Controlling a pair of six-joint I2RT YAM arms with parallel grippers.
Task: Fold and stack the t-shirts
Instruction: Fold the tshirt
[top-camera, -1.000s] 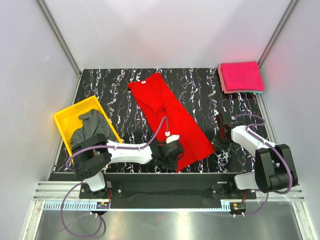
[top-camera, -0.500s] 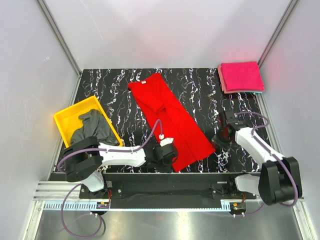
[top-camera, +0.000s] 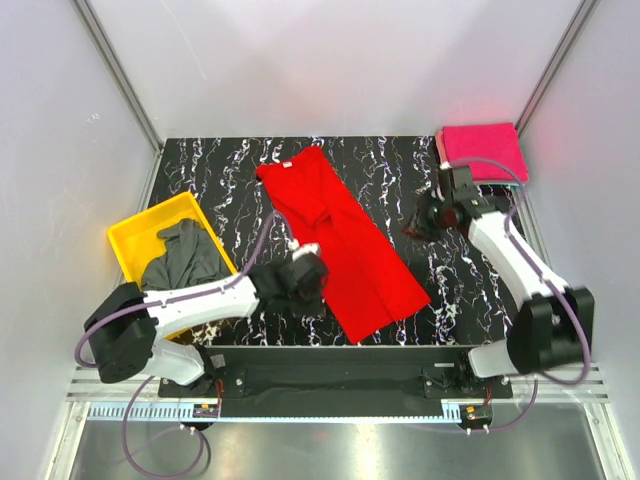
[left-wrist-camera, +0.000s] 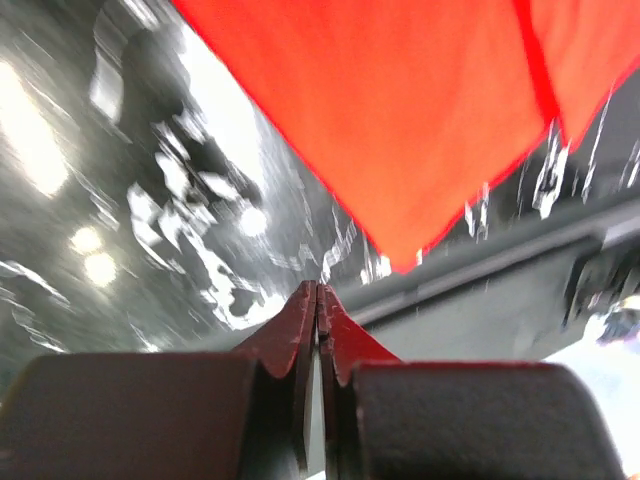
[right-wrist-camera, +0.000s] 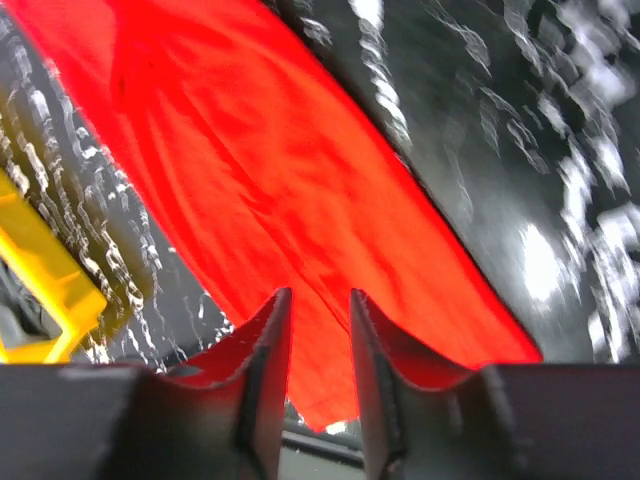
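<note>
The red t-shirt lies folded into a long strip, running from the table's back middle to the front. It fills the top of the left wrist view and most of the right wrist view. My left gripper sits just left of the strip's front part, jaws shut with nothing between them. My right gripper hovers right of the strip, jaws a little apart and empty. A magenta-pink folded stack lies at the back right. A dark grey shirt sits crumpled in the yellow tray.
The yellow tray stands at the left edge, its corner showing in the right wrist view. The black marbled table is bounded by grey walls at both sides and the back. The table's front rail shows beyond the shirt's tip.
My left gripper has drawn back leftward off the shirt's front end. My right gripper has swung from the front right toward the back, near the pink stack. The shirt lies still.
</note>
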